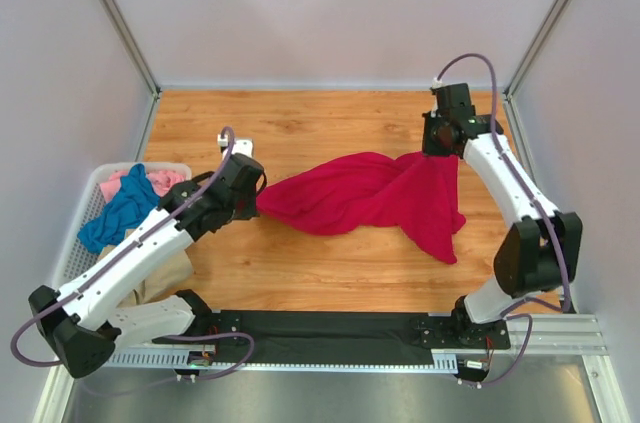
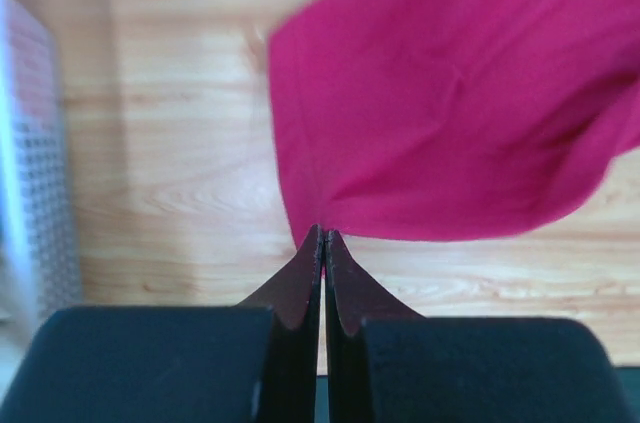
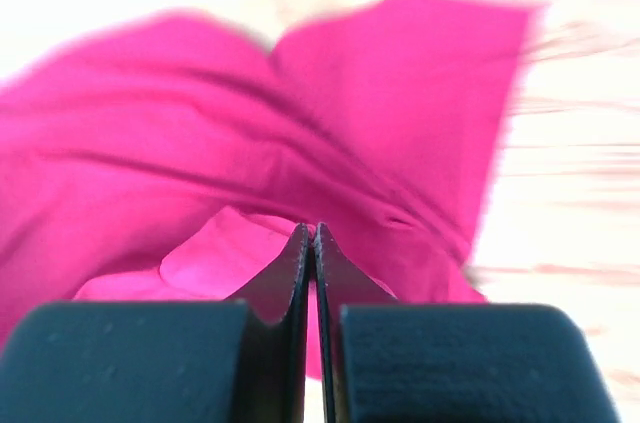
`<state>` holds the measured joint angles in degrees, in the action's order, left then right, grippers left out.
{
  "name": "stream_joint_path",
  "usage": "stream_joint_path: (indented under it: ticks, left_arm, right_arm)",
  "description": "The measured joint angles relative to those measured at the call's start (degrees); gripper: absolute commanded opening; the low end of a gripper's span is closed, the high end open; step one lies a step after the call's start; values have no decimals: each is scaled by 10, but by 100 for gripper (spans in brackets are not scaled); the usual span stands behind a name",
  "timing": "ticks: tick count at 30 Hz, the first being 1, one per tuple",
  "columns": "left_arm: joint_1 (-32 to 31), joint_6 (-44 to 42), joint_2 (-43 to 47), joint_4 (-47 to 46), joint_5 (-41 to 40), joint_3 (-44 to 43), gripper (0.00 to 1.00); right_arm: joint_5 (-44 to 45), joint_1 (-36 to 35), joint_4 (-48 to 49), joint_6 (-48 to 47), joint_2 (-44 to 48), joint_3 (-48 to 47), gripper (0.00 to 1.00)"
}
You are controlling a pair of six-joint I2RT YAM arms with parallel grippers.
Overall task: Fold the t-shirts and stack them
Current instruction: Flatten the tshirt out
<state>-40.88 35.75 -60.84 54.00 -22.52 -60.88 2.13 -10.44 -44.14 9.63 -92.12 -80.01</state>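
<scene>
— Where is the red t-shirt [image 1: 370,198]?
— Twisted across the wooden table [image 1: 300,273], strung between both arms. Its neck and sleeves are lost in the folds.
— And the grips?
— The left gripper [image 2: 322,233] is pinched closed on one end and the right gripper [image 3: 313,231] is clamped on the other. The right wrist view is blurred. A tan tee [image 1: 165,278] is half hidden under the left arm.

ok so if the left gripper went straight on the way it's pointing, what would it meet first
The crimson red cloth t-shirt: the left gripper pinches its corner with jaws shut, and the cloth spreads out directly ahead. Past it only wooden table shows, though depth is hard to judge.
</scene>
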Motion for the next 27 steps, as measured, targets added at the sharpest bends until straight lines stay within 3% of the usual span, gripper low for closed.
stream_joint_path:
  ticks: [8, 12, 20, 27]
  left_arm:
    - [0, -45, -59, 70, -143, -282, 0]
    - [-9, -78, -31, 58, -153, -370, 0]
    - [-44, -129, 130, -3, -17, -344, 0]
    - [-45, -146, 153, -25, 132, -414, 0]
  right_arm:
    - [131, 0, -67, 25, 186, -125, 0]
    - [144, 0, -70, 24, 288, -203, 0]
    - [97, 0, -61, 6, 488, -269, 0]
    - [68, 0, -58, -26, 519, -370, 0]
